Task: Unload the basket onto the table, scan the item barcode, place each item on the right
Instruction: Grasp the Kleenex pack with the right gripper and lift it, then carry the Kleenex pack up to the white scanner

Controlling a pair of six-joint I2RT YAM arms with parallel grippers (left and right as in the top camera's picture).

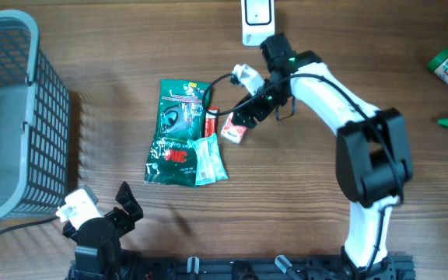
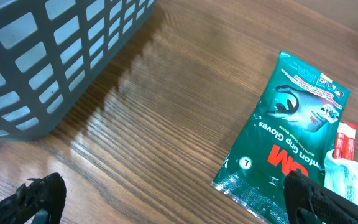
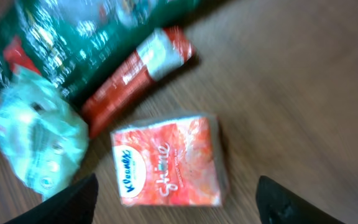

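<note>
With right end effector [image 3: 178, 182] spread open over a Kleenex pack [image 3: 166, 158] on the counter [image 3: 291, 74] (left end effector [image 2: 174, 180] likewise open, near the basket [image 2: 42, 56]).

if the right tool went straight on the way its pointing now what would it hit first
Most likely the small red tissue pack on the table: in the wrist view it lies directly ahead, between the spread fingers of the right tool. How far ahead is hard to judge.

Overhead looks straight down; both low wrist views share the glove pack [image 2: 291, 124], the right apparently closer.
</note>
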